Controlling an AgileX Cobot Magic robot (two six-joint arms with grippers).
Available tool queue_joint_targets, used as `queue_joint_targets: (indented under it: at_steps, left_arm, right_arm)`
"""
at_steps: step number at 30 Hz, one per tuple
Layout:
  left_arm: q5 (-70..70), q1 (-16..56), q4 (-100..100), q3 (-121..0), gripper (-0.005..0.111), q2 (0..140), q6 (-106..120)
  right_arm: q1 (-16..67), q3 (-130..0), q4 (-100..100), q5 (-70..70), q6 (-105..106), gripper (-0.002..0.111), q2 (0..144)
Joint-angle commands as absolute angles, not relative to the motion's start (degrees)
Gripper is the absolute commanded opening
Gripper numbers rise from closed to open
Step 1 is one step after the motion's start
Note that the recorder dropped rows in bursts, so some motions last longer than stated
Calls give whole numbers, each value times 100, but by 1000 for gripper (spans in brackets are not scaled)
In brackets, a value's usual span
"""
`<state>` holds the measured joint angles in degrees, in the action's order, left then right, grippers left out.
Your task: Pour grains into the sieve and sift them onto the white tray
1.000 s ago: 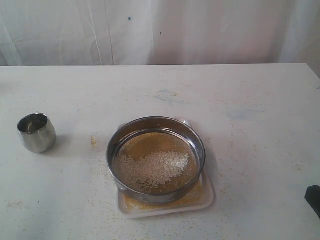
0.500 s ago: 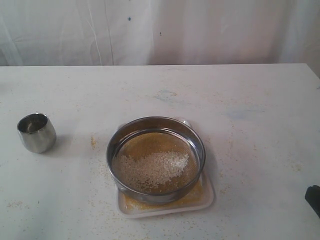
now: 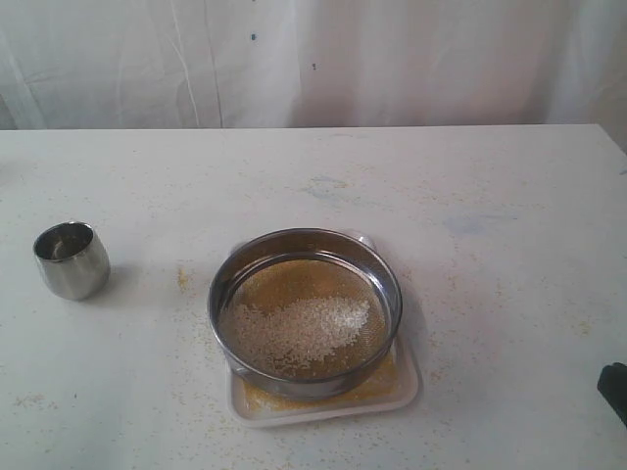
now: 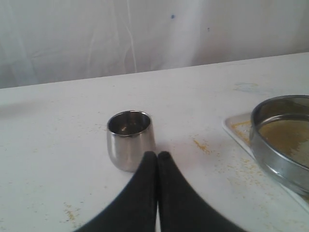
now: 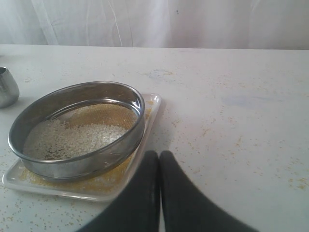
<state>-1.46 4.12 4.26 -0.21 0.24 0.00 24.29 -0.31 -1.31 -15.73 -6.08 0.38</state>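
**Exterior view: no change over the last second**

You had the sieve [image 3: 305, 311] sitting on the white tray [image 3: 409, 390], near the middle of the table [image 3: 490, 196], in the same spot as a second earlier. The grains [image 3: 299, 333] were split. White kernels lay in a patch on the mesh, and golden granules [image 3: 384, 384] covered the tray floor where it showed past the sieve rim. More granules were scattered on the table around the tray. The steel cup [image 3: 71, 259] stood upright well left of the sieve, free of both arms and unmoved.

The left gripper [image 4: 157, 155] had its fingers pressed together with nothing between them. It pointed at the cup, but you couldn't judge the gap to it from the left wrist view.

The right gripper [image 5: 159, 155] was the same, with fingers together and empty. It sat well above the table, well away from the tray. In the exterior view it was only a dark sliver at the right edge, in the same place as before.
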Motion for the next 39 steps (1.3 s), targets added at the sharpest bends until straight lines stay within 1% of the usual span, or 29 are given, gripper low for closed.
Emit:
queue_joint_targets:
  at_steps: [1,8,39]
  left_arm:
    - [-164,913,422,0,0,0,0]
    - [-164,1209,422,0,0,0,0]
    - [-169,1197,422,0,0,0,0]
  right_arm:
    - [2398,0,-157,-1503,-625,0,0]
    - [2398,0,-157,-1503,-625,0,0]
    - [2398,0,-157,-1502,-625,0,0]
